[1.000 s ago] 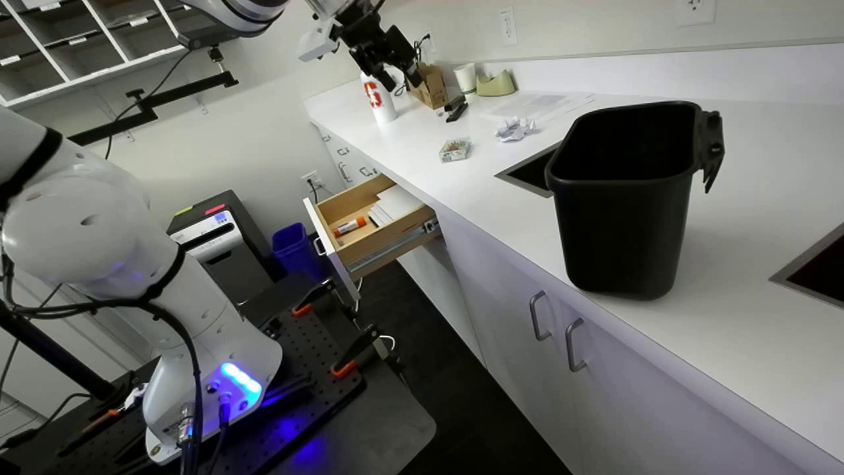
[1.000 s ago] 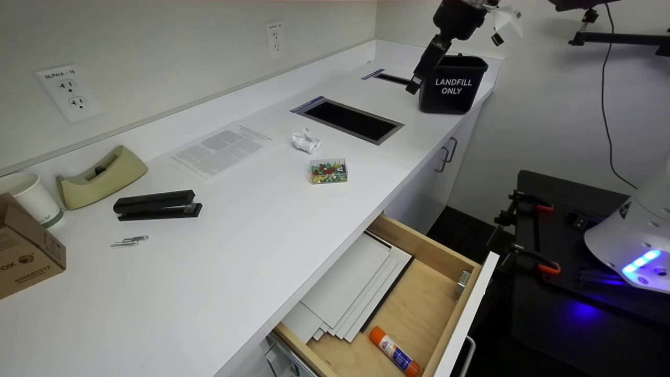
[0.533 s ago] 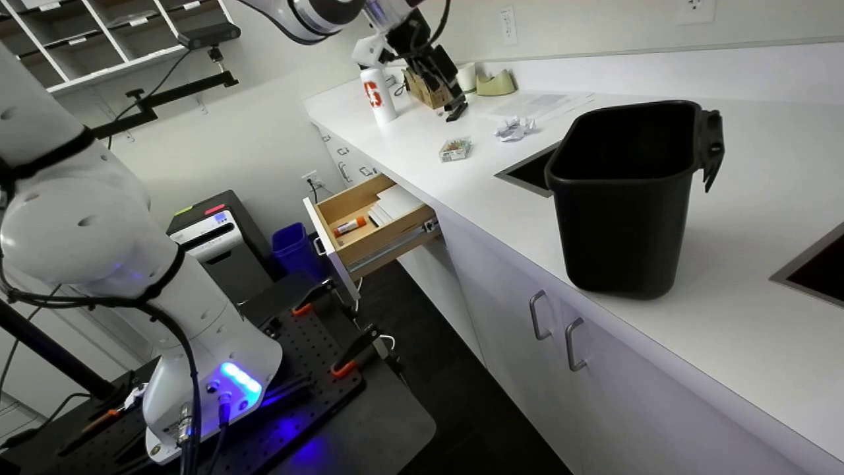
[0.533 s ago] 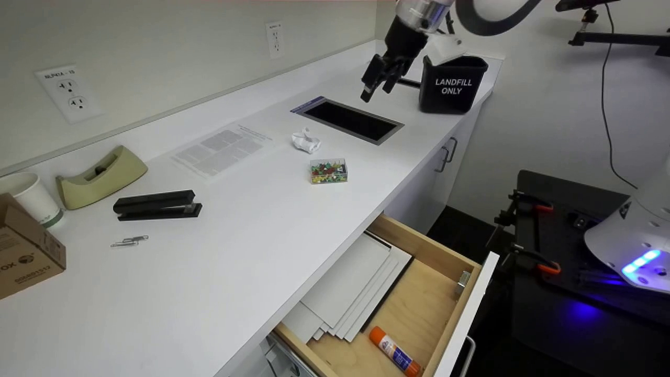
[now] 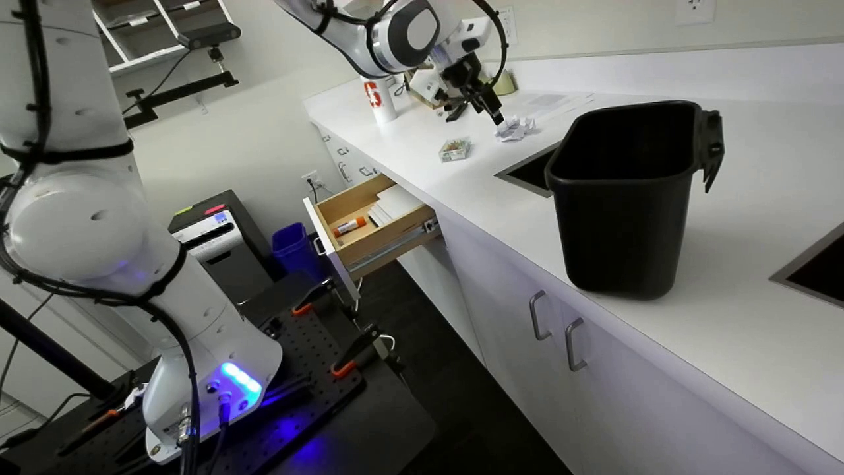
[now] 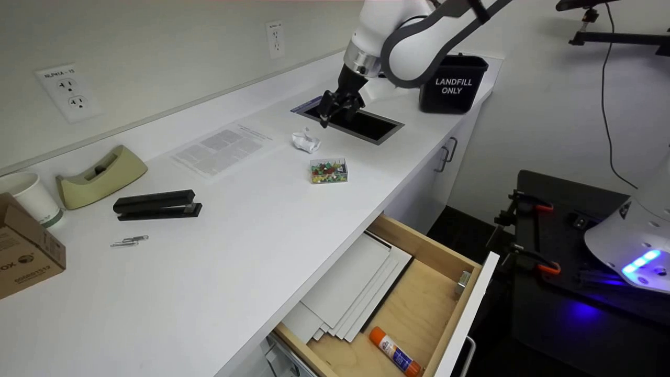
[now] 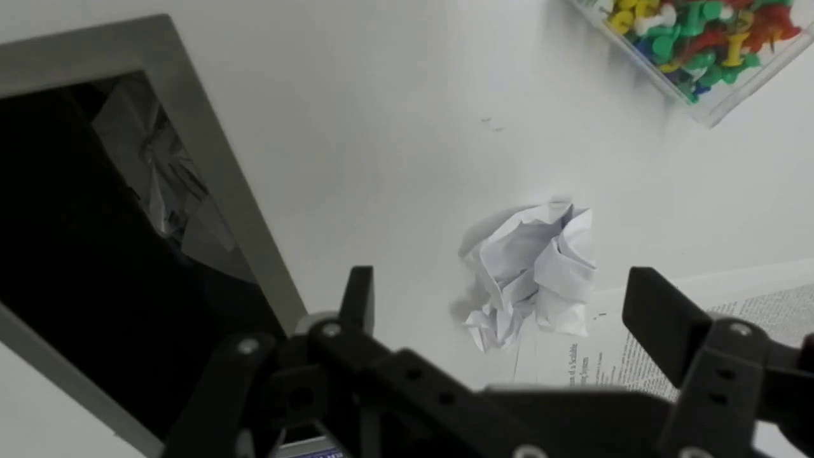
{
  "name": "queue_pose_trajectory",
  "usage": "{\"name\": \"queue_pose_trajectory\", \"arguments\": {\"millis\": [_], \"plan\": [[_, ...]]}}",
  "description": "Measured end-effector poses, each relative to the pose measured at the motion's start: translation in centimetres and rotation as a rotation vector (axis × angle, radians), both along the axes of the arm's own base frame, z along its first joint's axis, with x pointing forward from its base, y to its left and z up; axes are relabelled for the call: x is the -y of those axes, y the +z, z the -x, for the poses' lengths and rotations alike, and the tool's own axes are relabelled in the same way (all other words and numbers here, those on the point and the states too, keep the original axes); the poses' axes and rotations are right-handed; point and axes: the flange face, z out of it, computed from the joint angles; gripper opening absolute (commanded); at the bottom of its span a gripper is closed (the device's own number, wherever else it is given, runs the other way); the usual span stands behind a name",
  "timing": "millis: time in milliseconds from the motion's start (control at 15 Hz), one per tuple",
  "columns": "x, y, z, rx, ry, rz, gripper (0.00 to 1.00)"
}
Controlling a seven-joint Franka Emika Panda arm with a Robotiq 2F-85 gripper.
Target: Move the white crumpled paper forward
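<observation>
Looks like the approach: gripper (image 7: 505,298) spread wide, crumpled paper (image 7: 537,273) right of wrist-view centre, next is probably lower-and-pinch.

A pale wall (image 6: 172,63) is rising behind the long white counter (image 6: 235,272) and carrying outlets (image 6: 275,39) (two are showing in an exterior view). Below the counter, white doors (image 5: 633,396) are sitting closed, and a wooden drawer (image 6: 424,298) is jutting open over the dark floor (image 5: 422,336). High up, white-framed shelves (image 5: 146,59) are hanging.
</observation>
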Motion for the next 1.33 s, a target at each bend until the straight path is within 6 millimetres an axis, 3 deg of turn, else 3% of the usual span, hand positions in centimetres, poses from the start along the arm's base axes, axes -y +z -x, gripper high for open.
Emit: {"name": "queue_pose_trajectory", "arguments": {"millis": [200,267,333,933,1200,1333], "plan": [[-0.8,-1.8,-3.0,0.010,-0.010,-0.005,1.00],[-1.1,-2.3,-3.8,0.016,-0.012,-0.010,0.92],[-1.4,-2.7,-4.7,0.022,-0.014,-0.014,0.74],[-2.0,-5.2,-9.1,0.061,-0.025,-0.003,0.06],[-2.1,-5.0,-9.8,0.072,-0.029,-0.009,0.02],[-2.1,-5.0,-10.0,0.074,-0.030,-0.009,0.04]]}}
